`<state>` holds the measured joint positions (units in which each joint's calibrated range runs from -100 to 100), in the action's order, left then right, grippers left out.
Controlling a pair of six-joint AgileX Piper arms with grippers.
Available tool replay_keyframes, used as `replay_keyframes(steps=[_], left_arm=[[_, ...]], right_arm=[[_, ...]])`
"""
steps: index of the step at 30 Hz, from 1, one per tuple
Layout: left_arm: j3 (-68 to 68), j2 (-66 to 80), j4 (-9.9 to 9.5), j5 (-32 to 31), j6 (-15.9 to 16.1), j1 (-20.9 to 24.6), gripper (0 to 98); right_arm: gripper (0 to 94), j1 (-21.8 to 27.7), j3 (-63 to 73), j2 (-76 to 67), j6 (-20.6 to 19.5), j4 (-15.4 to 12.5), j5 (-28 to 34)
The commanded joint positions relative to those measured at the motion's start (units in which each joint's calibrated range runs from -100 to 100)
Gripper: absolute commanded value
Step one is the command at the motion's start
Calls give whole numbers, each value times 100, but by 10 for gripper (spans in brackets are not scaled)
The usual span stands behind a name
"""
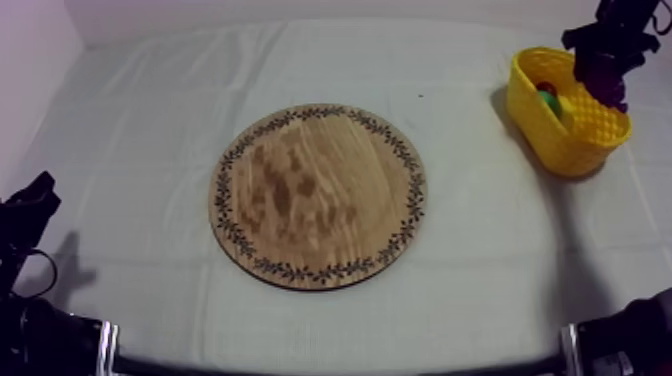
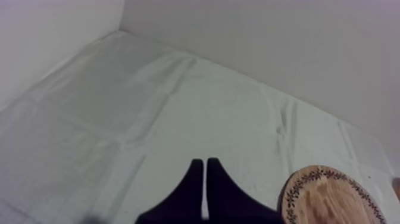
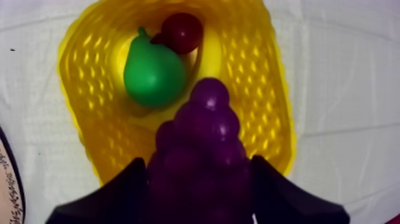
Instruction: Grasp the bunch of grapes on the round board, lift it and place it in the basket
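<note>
Desk (image 1: 120,150) holds a bare board (image 1: 318,195); right claw (image 3: 198,171) grips the grapes (image 3: 205,134) over the basket (image 3: 271,89), left claw (image 2: 205,170) clenched empty; released near the rim, grapes may bounce off the pear (image 3: 152,74) and out.

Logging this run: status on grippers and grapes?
Right gripper shut on grapes, over yellow basket. Left gripper shut, by wooden board. Pear, small red fruit inside, not blocking.

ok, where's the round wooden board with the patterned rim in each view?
Top view: the round wooden board lies mid-table on the grey-white cloth, apart from the yellow basket.
Left wrist view: its edge lies beside the shut left gripper.
Right wrist view: a sliver of it lies beside the yellow basket.
Shared landmark: its patterned rim.
</note>
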<state>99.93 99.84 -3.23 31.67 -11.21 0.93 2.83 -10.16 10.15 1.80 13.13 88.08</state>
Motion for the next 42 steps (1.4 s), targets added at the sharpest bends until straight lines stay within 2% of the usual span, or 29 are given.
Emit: replay_keyframes(steps=[1,6,15,19,21,28,33,42], left_arm=[[-4,-1,-2,1,0,-2,0],[-4,-1,-2,1,0,-2,0],[-4,-1,-2,1,0,-2,0],[-4,-1,-2,1,0,-2,0],[-4,-1,-2,1,0,-2,0],[-4,-1,-2,1,0,-2,0],[-4,-1,-2,1,0,-2,0],[-4,-1,-2,1,0,-2,0]], right_arm=[[435,-6,42,222,-25,-3,-19],[512,36,227,796,-70,15,-200],[755,65,481,1347,-99,-19,-271],[783,45,495,1258,-87,-73,-307],[757,44,491,1115,-56,-126,-359],[554,39,354,311,122,-270,-536],[450,78,-89,-357,121,-350,-813],[385,153,-1765,-1911,-83,-443,-2010]])
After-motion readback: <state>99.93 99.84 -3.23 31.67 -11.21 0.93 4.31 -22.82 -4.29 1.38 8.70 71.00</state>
